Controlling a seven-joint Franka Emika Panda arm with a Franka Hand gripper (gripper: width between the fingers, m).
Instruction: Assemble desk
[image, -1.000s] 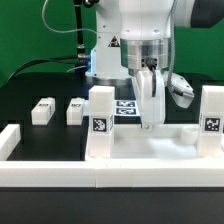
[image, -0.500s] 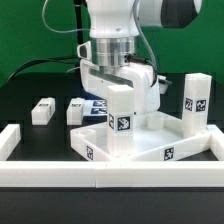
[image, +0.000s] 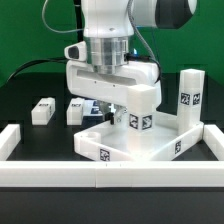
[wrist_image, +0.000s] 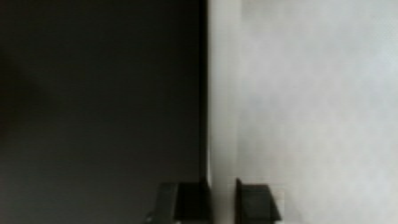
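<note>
Desk panel (image: 135, 152) in low, downward-pointing claw (wrist_image: 221, 205)

Arm (image: 108, 15): glossy white shell, rounded cylindrical links; dark grey joint cap (image: 176, 10); ribbed grey collar (image: 106, 48) over boxy white hand housing (image: 100, 78). Black cables (image: 52, 30) looped behind. Gripper (wrist_image: 215, 203): two dark, flat, square-ended fingers (wrist_image: 180, 203)
</note>
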